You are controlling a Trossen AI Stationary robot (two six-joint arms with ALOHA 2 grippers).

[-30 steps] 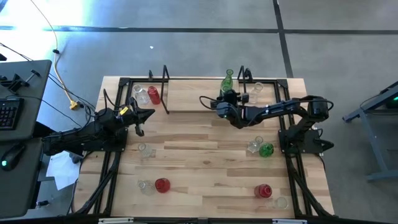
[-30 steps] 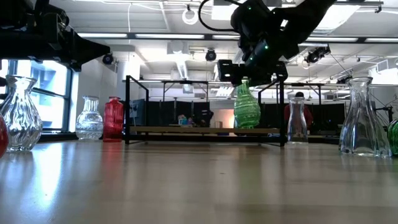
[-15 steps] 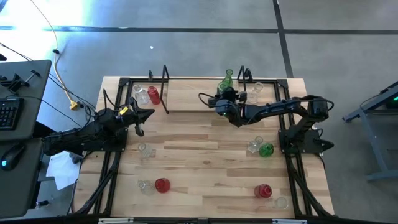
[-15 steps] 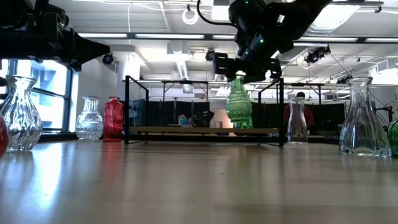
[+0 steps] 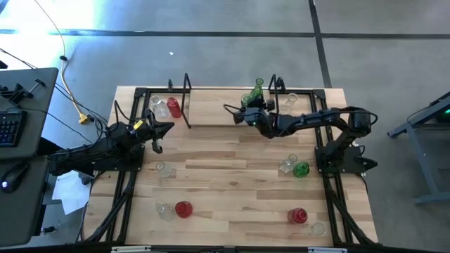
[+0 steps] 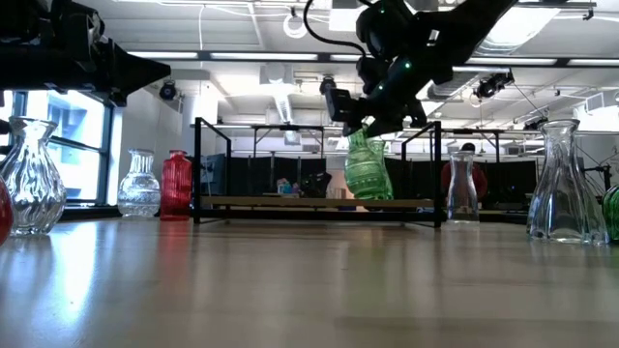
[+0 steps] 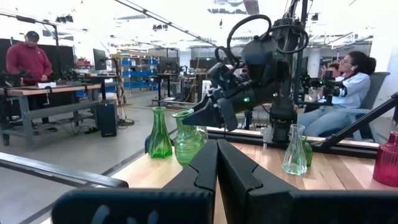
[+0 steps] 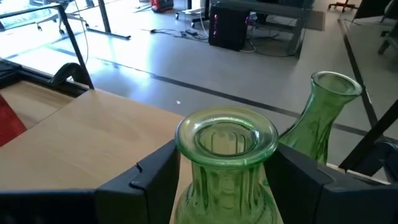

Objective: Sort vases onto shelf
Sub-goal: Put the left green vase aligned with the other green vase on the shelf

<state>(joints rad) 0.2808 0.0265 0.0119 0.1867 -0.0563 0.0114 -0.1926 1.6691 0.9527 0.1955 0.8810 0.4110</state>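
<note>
Right gripper clamps the neck of a green vase, tilted above the shelf along the far edge (a second green vase stands just beside). Left gripper waits near the left edge, fingers pressed together.

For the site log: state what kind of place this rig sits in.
Likely an open-plan robotics lab or workshop: bare concrete floor, black computer keyboard on a side desk, and rows of workbenches with people behind the table.
</note>
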